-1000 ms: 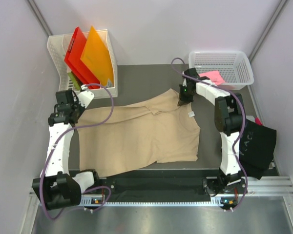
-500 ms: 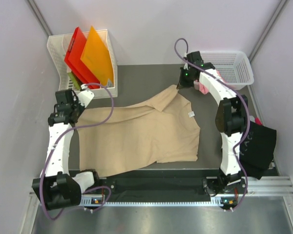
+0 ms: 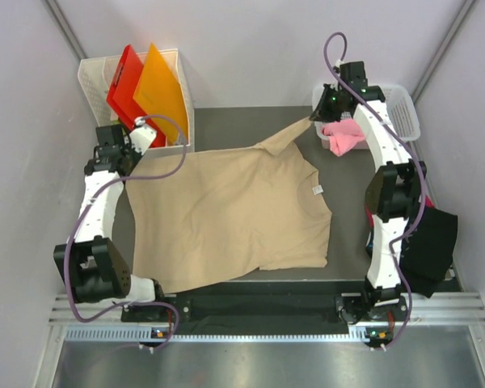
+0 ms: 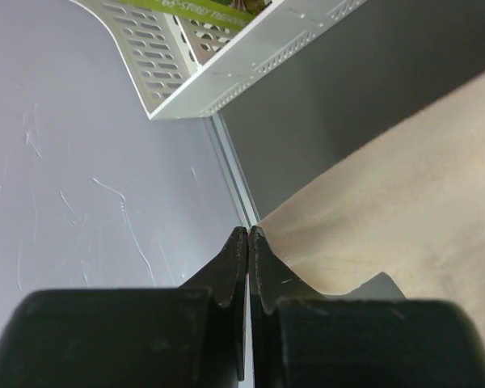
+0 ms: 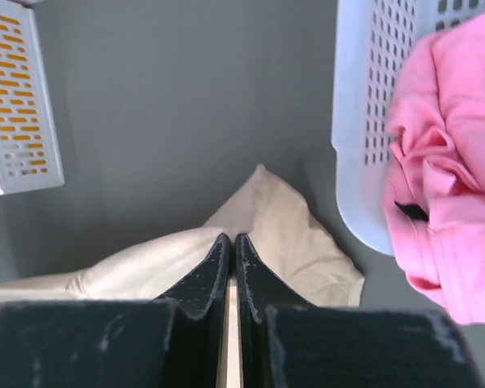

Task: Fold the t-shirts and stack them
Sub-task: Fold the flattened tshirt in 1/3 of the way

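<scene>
**Tan shirt held at two far corners**

The tan shirt (image 3: 226,214) lies spread over the middle of the worktop (image 3: 234,125), with its white neck label (image 3: 316,190) towards the right side. Both pairs of jaws are pressed together on it.

The left jaws pinch the shirt's far left corner by the worktop's left edge, just in front of the white bin (image 3: 178,145). In the left wrist view the cloth (image 4: 404,186) runs right up to the tips, with no gap between them.

The right jaws clamp a sleeve near the far right corner. They hold it out in a point towards the basket (image 3: 404,113). The right wrist view shows the tan cloth (image 5: 283,234) passing under the closed tips, just beside the basket wall (image 5: 360,121).

The pink shirt (image 3: 345,136) is bunched over the basket's near left rim and hangs partly outside it, close to the right jaws. The black shirt (image 3: 430,242) is draped at the right edge of the worktop, beside the right arm (image 3: 385,194) and well apart from the tan one.

The bin in the far left corner holds a red sheet (image 3: 123,81) and an orange sheet (image 3: 162,89), both standing tilted.
</scene>
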### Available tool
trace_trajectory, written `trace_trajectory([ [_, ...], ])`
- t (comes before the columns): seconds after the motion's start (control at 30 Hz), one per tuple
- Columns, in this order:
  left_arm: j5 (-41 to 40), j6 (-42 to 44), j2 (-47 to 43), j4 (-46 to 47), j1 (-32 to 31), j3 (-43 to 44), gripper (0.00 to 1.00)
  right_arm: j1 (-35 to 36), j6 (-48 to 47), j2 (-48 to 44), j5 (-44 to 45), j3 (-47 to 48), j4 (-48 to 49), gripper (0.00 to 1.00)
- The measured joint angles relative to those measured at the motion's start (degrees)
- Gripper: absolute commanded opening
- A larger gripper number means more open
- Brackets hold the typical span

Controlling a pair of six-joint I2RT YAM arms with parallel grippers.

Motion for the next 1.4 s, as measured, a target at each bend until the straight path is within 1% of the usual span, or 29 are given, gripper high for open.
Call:
trace_trajectory([
  [0.1,0.0,0.1,0.7,0.6,-0.3,0.7,0.00,-0.4,0.0,-1.4,0.1,-3.4,-0.6,0.00],
  [0.27,-0.4,0.9,4.6,1.5,-0.8,3.6,0.00,-0.8,0.0,-1.7,0.1,-4.3,-1.5,0.00],
  [0.33,-1.0,1.3,6.3,2.4,-0.8,4.3,0.00,-0.9,0.0,-1.6,0.0,-3.4,-2.1,0.00],
  [0.5,-3.5,3.5,9.0,3.9,-0.9,4.5,0.00,-1.2,0.7,-0.5,-1.4,3.2,-4.0,0.00],
  [0.7,-5.9,4.9,10.4,6.4,-0.7,4.9,0.00,-1.2,0.5,-0.7,-1.5,1.4,-4.4,0.00],
  [0.77,-6.6,4.5,13.7,5.6,-0.5,8.5,0.00,-1.2,0.4,-0.7,-1.0,0.0,-5.4,0.00],
  [0.9,-7.6,3.2,22.8,3.7,-0.3,19.5,0.00,-1.2,0.0,-0.7,-0.2,-1.7,-6.8,0.00],
  [1.03,-7.7,2.5,25.3,1.6,-0.3,23.4,0.00,-1.2,-0.3,-0.7,0.5,-2.8,-7.4,0.00],
  [1.17,-7.5,1.9,25.0,1.3,-0.3,22.4,0.00,-1.2,-0.5,-0.8,0.7,-3.0,-7.6,0.00],
  [1.3,-7.5,2.3,21.6,1.7,-0.3,15.3,0.00,-1.2,-0.5,-1.7,0.5,-3.5,-7.7,0.00],
  [1.4,-7.5,2.9,19.3,1.7,-0.3,11.2,0.00,-0.8,-0.5,-4.3,0.4,-6.8,-7.8,0.00],
])
